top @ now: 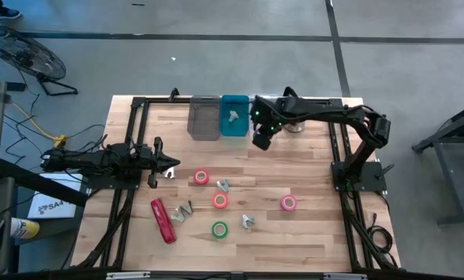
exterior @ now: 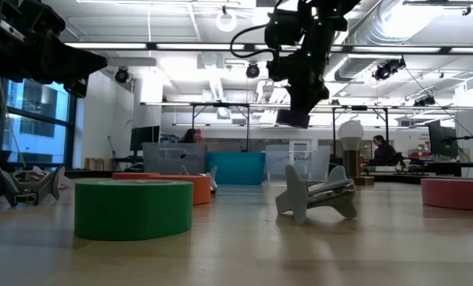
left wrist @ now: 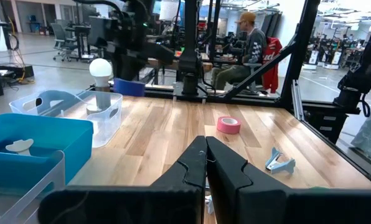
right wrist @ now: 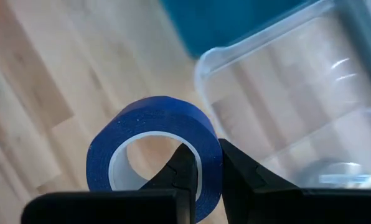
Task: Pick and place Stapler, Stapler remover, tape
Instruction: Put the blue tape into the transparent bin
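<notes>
The left claw (top: 172,162) is fully closed on nothing, hanging over the left side of the wooden surface (top: 310,233). The red stapler (top: 163,220) lies flat on the surface below and slightly left of it in the overhead view, well apart from it. To the right the tape rolls are spread out: a red one (top: 202,177) near the left claw's tip, an orange one (top: 220,201) and a green one (top: 219,229) further on, and a pink one (top: 289,203) farthest right. Silvery staple removers (top: 184,211) lie among them. The right claw (right wrist: 201,168) is raised near the blue bin (top: 234,115) and the clear bin (right wrist: 297,106), pinching the wall of a blue tape roll (right wrist: 151,152). No legible writing shows on the task's things.
</notes>
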